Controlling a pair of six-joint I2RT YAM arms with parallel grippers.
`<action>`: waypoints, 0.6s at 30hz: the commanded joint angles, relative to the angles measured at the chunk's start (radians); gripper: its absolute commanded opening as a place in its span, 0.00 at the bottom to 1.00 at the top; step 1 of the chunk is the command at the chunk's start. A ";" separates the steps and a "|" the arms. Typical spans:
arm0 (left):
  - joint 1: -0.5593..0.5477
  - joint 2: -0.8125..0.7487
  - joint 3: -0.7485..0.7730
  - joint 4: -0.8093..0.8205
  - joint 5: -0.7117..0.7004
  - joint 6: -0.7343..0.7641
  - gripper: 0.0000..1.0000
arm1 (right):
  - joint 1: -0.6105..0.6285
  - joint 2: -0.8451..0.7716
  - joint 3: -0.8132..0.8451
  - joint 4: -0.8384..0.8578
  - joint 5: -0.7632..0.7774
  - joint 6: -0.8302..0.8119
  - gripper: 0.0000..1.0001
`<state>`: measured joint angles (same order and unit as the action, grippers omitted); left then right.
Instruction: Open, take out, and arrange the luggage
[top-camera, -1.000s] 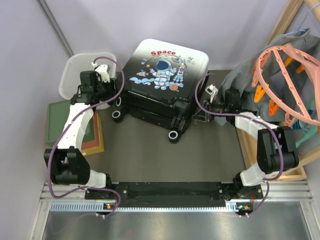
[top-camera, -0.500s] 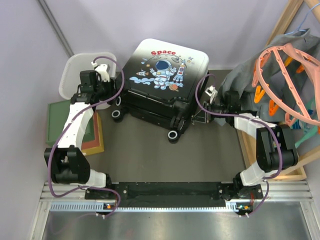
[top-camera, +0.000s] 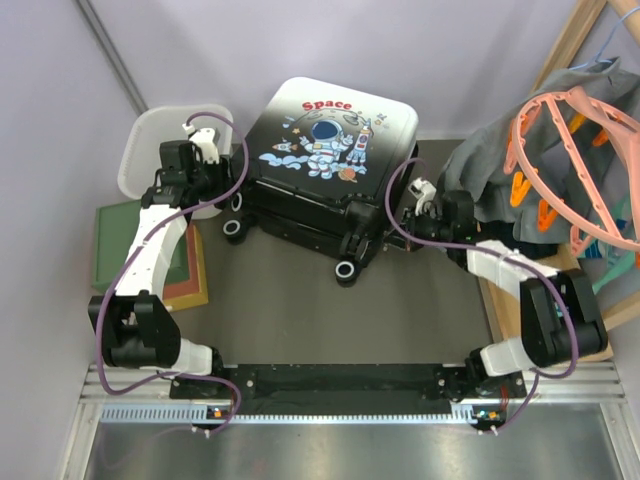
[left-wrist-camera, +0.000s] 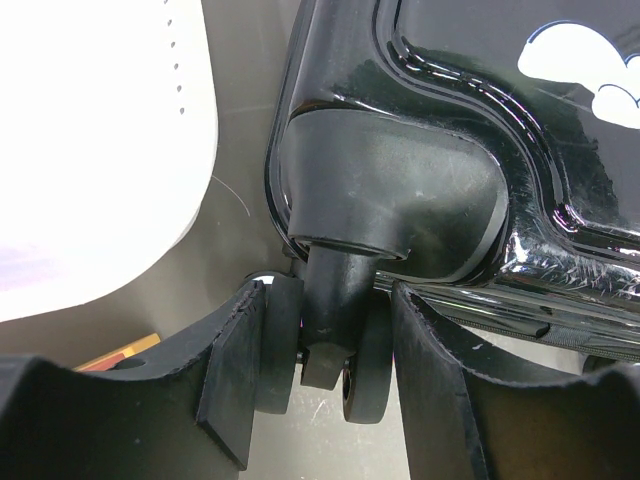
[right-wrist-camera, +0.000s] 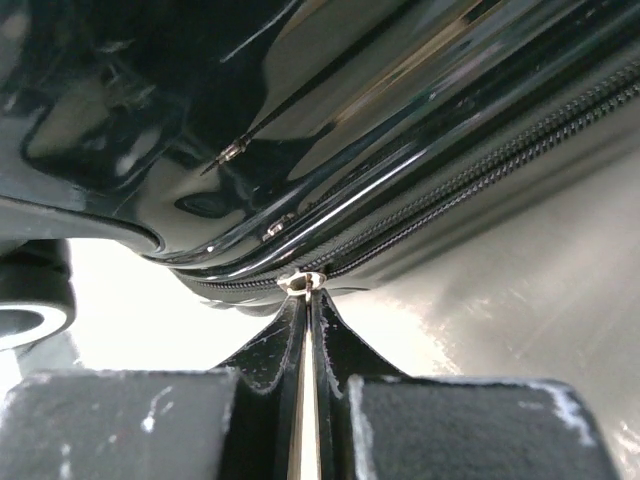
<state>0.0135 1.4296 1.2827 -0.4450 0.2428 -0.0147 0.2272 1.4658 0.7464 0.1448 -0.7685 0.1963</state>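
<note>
**Two grippers at the edges of a shut suitcase**

Both arms reach from the near rail out over the grey table (top-camera: 400, 310). On the near left, a stack of green-topped boxes (top-camera: 115, 245) sits beside the left arm. Farther in, the luggage (top-camera: 325, 130) lies flat at the middle far part of the table, astronaut print and red "Space" facing up, with its shell halves together and its black wheels toward the near side.

The left gripper (left-wrist-camera: 340, 290) is at the case's left near corner. Its jaws stand partly apart and clamp a caster wheel (left-wrist-camera: 362, 375) between the pads.

The right gripper (right-wrist-camera: 305, 300) is at the case's right side, low against the zipper (right-wrist-camera: 480, 190). Its jaws are pinched together, tips right at the small metal zipper pull (right-wrist-camera: 303, 282). I cannot tell whether the pull is caught between them.

A white perforated basket (top-camera: 160, 140) stands far left, just beside the case. A grey garment (top-camera: 490, 165) and pink hangers (top-camera: 570, 130) hang far right.
</note>
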 joint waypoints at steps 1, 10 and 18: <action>0.005 -0.044 0.044 0.200 0.010 -0.050 0.00 | 0.130 -0.102 -0.091 0.084 0.340 0.035 0.00; 0.005 -0.075 -0.011 0.177 0.059 -0.080 0.00 | 0.403 -0.268 -0.254 0.286 0.664 0.176 0.00; 0.003 -0.095 -0.040 0.158 0.073 -0.091 0.00 | 0.558 -0.280 -0.239 0.306 0.847 0.230 0.00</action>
<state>0.0315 1.4044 1.2369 -0.3885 0.2527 -0.0277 0.6769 1.2064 0.4843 0.3698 0.0986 0.3473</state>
